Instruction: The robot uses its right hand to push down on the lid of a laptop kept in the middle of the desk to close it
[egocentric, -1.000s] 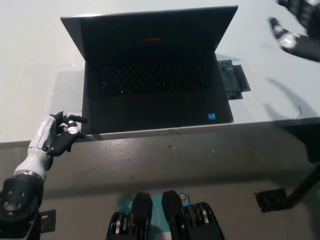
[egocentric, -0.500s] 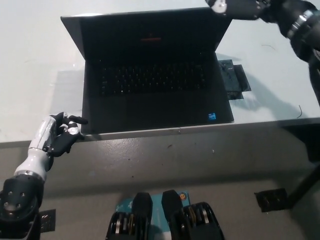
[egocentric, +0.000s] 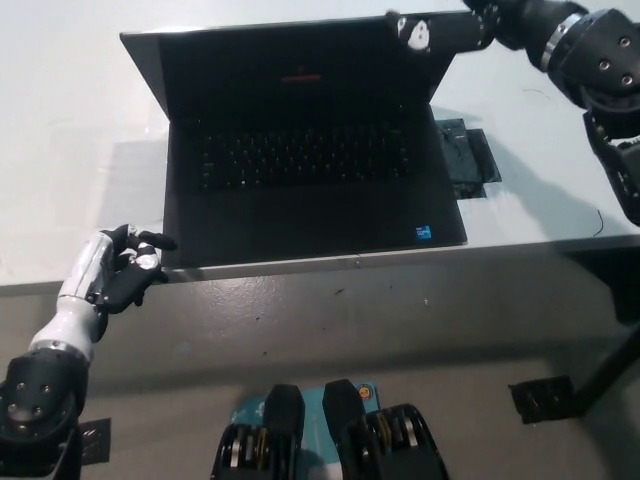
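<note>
Since half a second ago, the right hand (egocentric: 440, 30) is shifted leftward along the lid's top edge, further over the screen's upper right corner; a second ago it was well off to the right of the laptop, clear of it. Nothing else is moved: laptop and left hand are unchanged.

Near edge: the left hand (egocentric: 120, 268) is rested at the desk's (egocentric: 60, 150) front lip, just beside the laptop's front left corner, fingers loosely curled, nothing held.

The laptop (egocentric: 300, 170) is placed in the middle of the desk, open, base flat, with its front edge near the desk's front lip. Dark keyboard and palm rest are seen, with a small blue sticker (egocentric: 424, 233) at the palm rest's lower right. The screen is dark, with a small reddish mark near its centre. A dark flat object (egocentric: 465, 160) is lying on the desk just beside the laptop's right side.

Far edge: the black right arm is reached in from the upper right, and its hand is at the lid's top right corner. Whether contact is made cannot be told. Nothing is gripped; how the fingers are set cannot be told.
</note>
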